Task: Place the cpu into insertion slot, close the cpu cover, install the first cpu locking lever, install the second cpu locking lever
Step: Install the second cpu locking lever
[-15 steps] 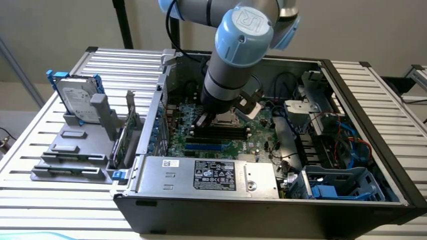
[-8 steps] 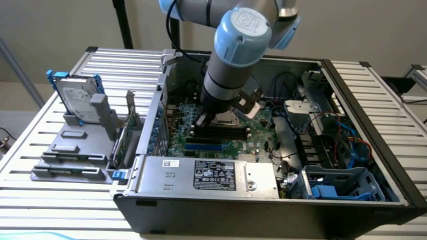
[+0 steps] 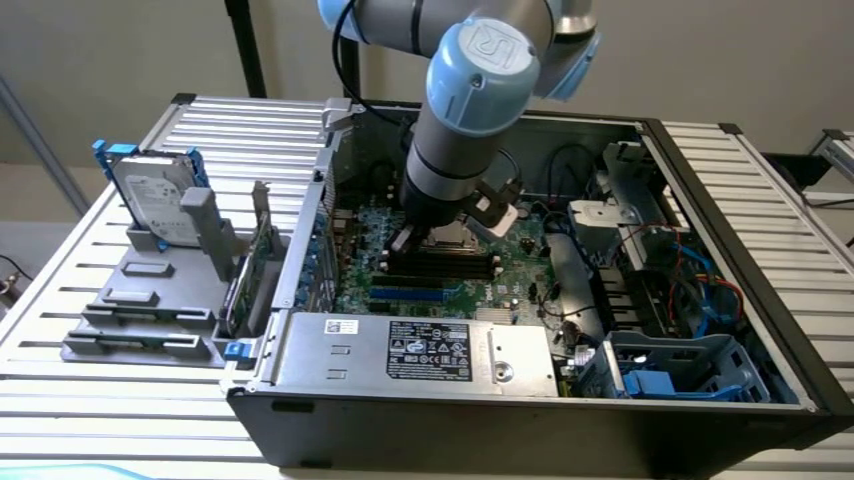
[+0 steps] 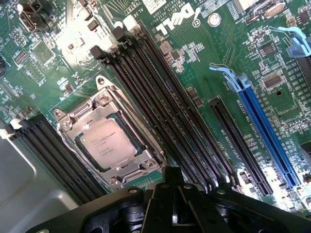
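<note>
Deep inside the open case, the gripper (image 4: 171, 180) hangs over the green motherboard (image 4: 204, 63), jaws pressed together and holding nothing; the cpu (image 4: 108, 144) lies seated in the insertion slot, the cpu cover (image 4: 109, 108) framing it, just beside the fingertips.

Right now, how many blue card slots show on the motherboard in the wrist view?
1: the blue card slot runs alongside a shorter black slot, beyond the memory slots from the cpu. Others may be hidden.
</note>
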You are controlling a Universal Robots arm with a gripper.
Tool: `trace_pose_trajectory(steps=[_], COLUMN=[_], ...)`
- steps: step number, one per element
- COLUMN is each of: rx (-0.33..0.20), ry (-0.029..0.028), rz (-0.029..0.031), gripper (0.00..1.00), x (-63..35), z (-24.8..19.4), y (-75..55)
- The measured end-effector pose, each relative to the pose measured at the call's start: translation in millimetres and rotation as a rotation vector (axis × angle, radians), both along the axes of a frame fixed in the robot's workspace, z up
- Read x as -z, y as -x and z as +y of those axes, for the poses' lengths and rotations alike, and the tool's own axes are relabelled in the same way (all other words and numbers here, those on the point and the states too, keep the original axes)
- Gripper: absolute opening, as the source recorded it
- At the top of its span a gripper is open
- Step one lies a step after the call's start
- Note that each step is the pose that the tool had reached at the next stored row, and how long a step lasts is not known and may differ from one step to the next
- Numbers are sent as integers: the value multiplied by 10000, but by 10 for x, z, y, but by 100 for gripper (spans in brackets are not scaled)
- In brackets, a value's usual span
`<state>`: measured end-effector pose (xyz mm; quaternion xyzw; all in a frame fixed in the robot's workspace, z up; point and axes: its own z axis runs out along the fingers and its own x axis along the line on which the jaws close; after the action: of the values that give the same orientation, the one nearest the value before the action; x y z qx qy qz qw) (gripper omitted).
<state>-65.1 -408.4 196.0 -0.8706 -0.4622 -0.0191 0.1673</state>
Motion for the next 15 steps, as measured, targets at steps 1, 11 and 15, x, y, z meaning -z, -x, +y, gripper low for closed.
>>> trace_pose_trajectory(steps=[1,11,15], rx=[0,0,1], ry=[2,32,188], rz=[-2,-11,-11], gripper=[11,11,11], x=[4,28,25], z=[3,30,31], y=[2,13,14])
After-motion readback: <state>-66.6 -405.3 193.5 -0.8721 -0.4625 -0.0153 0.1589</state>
